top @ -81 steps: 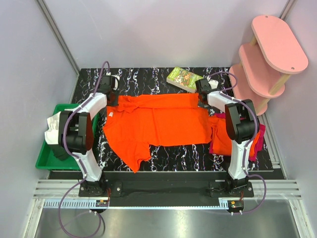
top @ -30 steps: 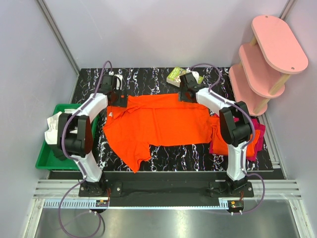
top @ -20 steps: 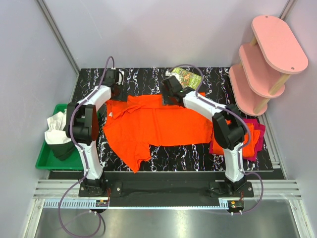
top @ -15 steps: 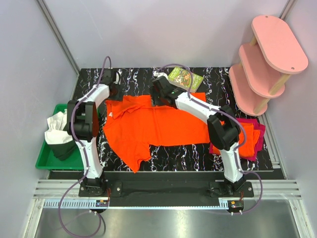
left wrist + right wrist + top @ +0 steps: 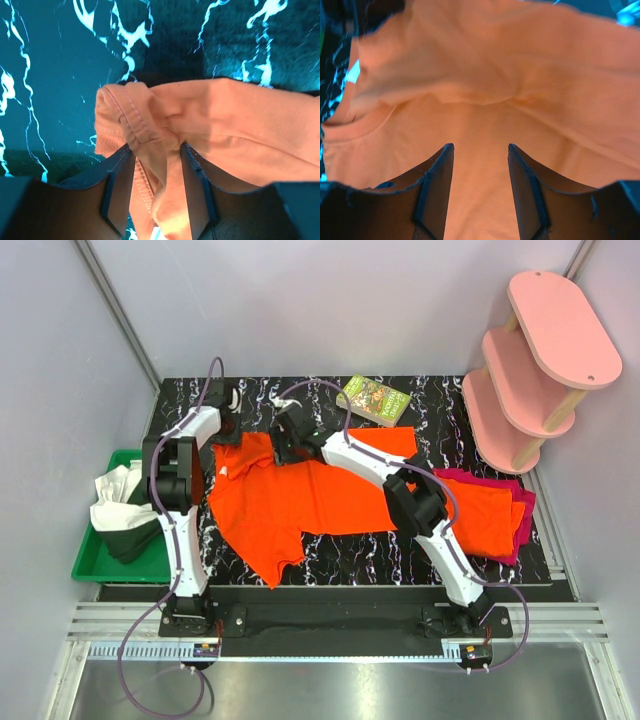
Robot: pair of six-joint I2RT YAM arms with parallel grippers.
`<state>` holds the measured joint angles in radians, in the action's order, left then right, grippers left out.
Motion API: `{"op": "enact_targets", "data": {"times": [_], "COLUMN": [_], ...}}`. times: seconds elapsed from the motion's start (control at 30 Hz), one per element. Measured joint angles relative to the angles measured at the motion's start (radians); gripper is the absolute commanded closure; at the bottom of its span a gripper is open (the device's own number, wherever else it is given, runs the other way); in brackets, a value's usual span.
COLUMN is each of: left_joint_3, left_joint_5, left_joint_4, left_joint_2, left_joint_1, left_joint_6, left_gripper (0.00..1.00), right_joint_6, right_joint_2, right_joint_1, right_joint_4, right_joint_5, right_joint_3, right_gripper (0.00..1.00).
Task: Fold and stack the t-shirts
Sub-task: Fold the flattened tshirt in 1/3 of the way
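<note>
A bright orange t-shirt (image 5: 320,495) lies spread on the black marbled table (image 5: 400,555), rumpled along its far edge. My left gripper (image 5: 228,427) is at the shirt's far left corner. In the left wrist view it (image 5: 155,150) is part open around a bunched hem of the orange t-shirt (image 5: 240,120). My right arm reaches across the shirt, and its gripper (image 5: 286,445) stands beside the left one. In the right wrist view its fingers stand apart (image 5: 480,147) just over smooth orange cloth (image 5: 485,75), gripping nothing. A folded orange shirt (image 5: 485,520) lies on a magenta-red one (image 5: 522,525) at the right.
A green book (image 5: 373,400) lies at the table's far edge. Off the right side stands a pink tiered shelf (image 5: 545,350). A green tray (image 5: 88,565) with white cloth (image 5: 110,502) sits off the left edge.
My right gripper has swept left along the shirt's far edge, from the right corner to near the left one. My left gripper has shifted slightly back and opened around the hem.
</note>
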<state>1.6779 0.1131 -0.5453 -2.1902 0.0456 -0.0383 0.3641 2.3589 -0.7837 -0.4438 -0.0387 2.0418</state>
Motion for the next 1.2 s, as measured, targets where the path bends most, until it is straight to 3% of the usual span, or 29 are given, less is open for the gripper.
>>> {"op": "enact_targets", "data": {"times": [0.3, 0.83, 1.2], "left_joint_3": [0.067, 0.068, 0.067], "left_joint_5": [0.0, -0.005, -0.015], "left_joint_4": [-0.04, -0.044, -0.044], "left_joint_2": [-0.037, -0.038, -0.038], "left_joint_1": [0.001, 0.001, 0.001], "left_joint_6": [-0.007, -0.009, -0.01], "left_gripper": [0.55, 0.54, 0.53], "right_joint_6": [0.011, 0.033, 0.072], "right_joint_2": [0.049, 0.241, 0.299], "right_joint_1": [-0.062, -0.064, -0.064], "right_joint_4": [-0.023, -0.079, -0.081], "right_joint_5": [0.032, 0.048, -0.014], "right_joint_3": [0.044, 0.294, 0.383], "right_gripper": [0.45, 0.43, 0.44]}}
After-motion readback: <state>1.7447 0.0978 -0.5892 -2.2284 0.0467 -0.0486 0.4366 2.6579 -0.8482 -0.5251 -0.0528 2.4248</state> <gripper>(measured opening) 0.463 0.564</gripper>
